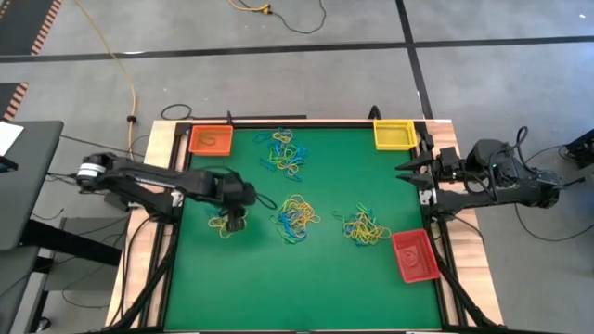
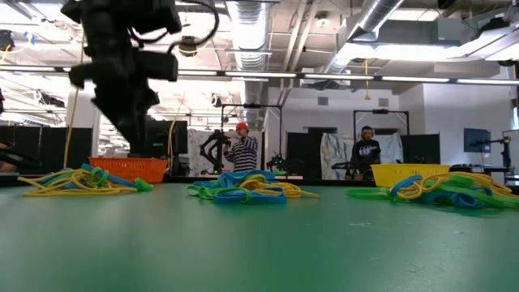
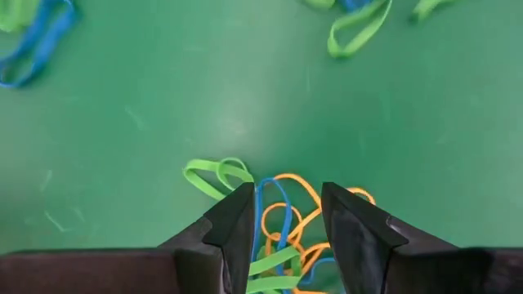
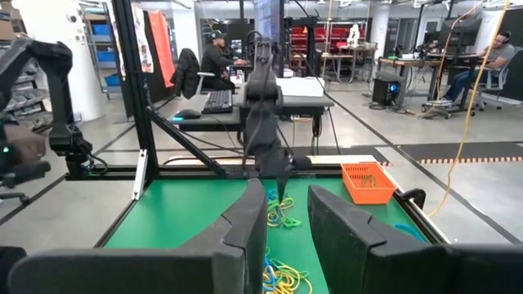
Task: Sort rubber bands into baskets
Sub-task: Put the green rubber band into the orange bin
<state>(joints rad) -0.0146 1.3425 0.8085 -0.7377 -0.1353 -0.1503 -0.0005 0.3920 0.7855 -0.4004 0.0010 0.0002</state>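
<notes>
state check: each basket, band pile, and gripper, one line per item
orange basket: far left corner, holds some bands
yellow basket: far right corner, looks empty
red basket: right edge, looks empty
rubber bands: four loose mixed piles on the mat, unsorted
left gripper: open, down over the left pile, fingers still above the bands
right gripper: open, holding nothing, waiting at the right edge

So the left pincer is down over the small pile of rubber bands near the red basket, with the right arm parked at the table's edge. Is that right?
Not quite. The left pincer is down over the small pile of rubber bands on the orange basket side; the red basket sits across the table. The high view shows it. The right pincer is indeed parked at the table's edge.
</notes>
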